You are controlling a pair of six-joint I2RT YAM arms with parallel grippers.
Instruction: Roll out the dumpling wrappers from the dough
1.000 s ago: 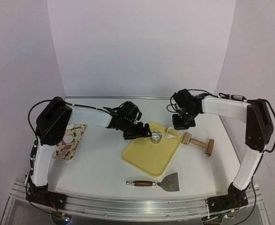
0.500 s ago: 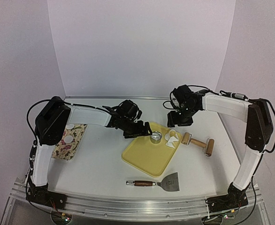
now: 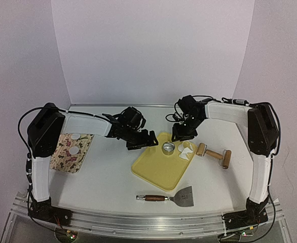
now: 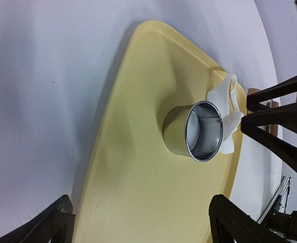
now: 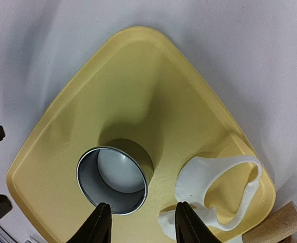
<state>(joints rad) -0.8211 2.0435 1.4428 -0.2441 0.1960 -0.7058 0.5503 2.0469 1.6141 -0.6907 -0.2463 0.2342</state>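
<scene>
Sensibly, the dumpling wrappers (image 3: 73,150) lie parked on the floral mat (image 3: 62,159), clear of cutting; left hand (image 4: 143,223) gapes wide, right hand (image 5: 143,225) looks half-spread, both empty near the ring cutter (image 3: 168,147).

Wrappers (image 3: 73,150) on mat (image 3: 61,158), cutter (image 3: 168,147) on tray (image 3: 157,173)

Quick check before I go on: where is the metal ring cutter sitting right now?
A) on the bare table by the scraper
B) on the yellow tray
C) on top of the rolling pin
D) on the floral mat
B: the ring cutter stands on the yellow tray, right beside the leftover strip of dough.
</scene>
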